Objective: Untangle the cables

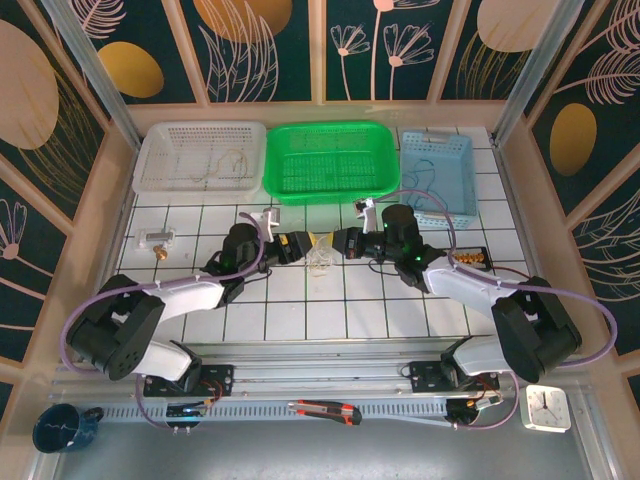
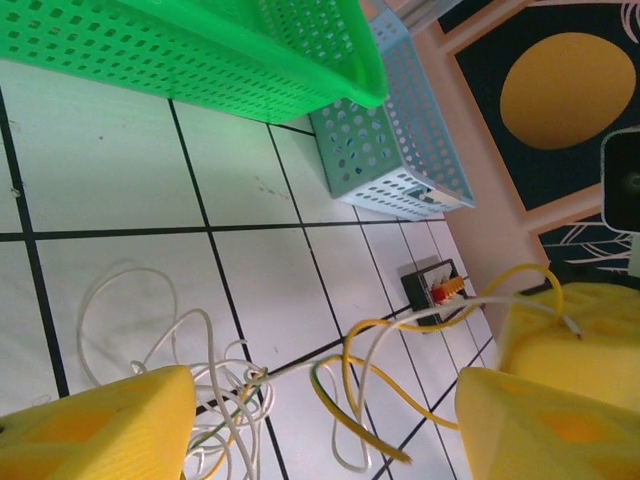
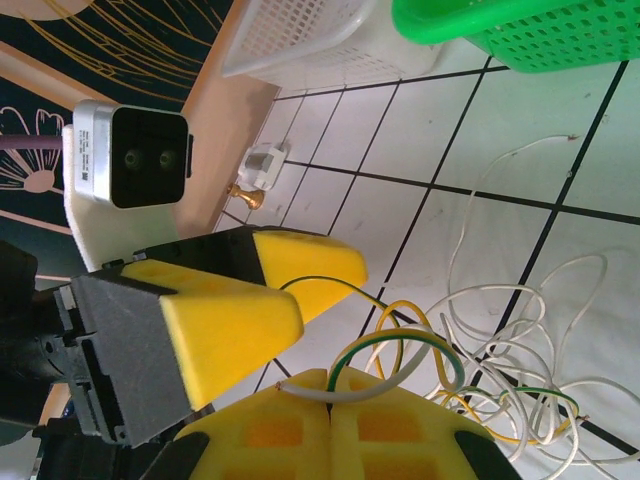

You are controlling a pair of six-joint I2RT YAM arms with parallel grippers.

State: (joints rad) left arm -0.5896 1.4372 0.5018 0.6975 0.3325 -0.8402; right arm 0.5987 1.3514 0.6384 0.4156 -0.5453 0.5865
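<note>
Where cables [image 1: 320, 257] lie tangled, green basket [image 1: 328, 160] beyond

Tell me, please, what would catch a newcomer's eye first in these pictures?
Two yellow-padded grippers meet nose to nose at the middle of the table over a tangle of thin cables. The right gripper pinches a strand; the left gripper stands open beside it. Behind, a bright green basket sits between a white basket and a blue basket.

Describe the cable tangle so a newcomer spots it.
Find the green basket at the back. Just in front, between the left gripper and right gripper, lies the cable tangle: thin white, yellow and green loops, unlike the thick purple robot cables.
</note>
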